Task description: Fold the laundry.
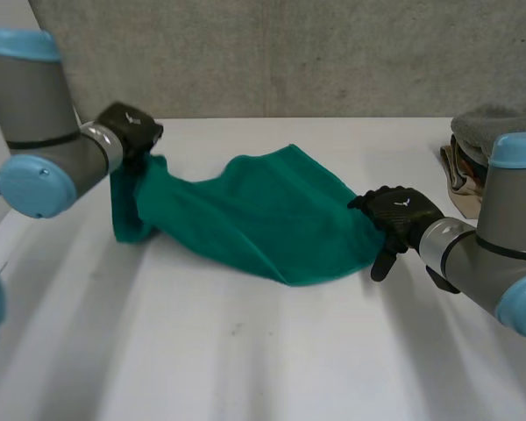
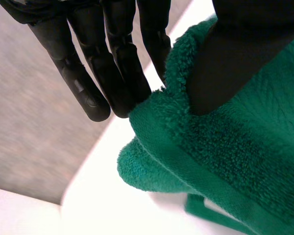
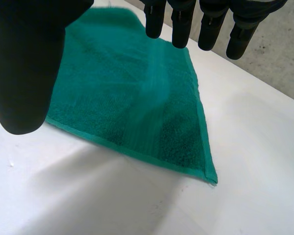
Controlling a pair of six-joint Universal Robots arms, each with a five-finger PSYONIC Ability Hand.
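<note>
I have the green towel (image 1: 263,219) stretched across the white tabletop (image 1: 245,360) between both hands. My left hand (image 1: 130,130) pinches the hem at one end between thumb and straight fingers (image 2: 88,83), holding that end up off the surface. My right hand (image 1: 401,217) is at the opposite end, fingers loose and apart over the cloth, gripping nothing. A pile of folded laundry (image 1: 486,130) sits near the right arm.

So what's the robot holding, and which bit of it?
The left hand pinches the green towel by its edge, between thumb and fingers, that end raised. The right hand is at the opposite end; it holds nothing.
</note>
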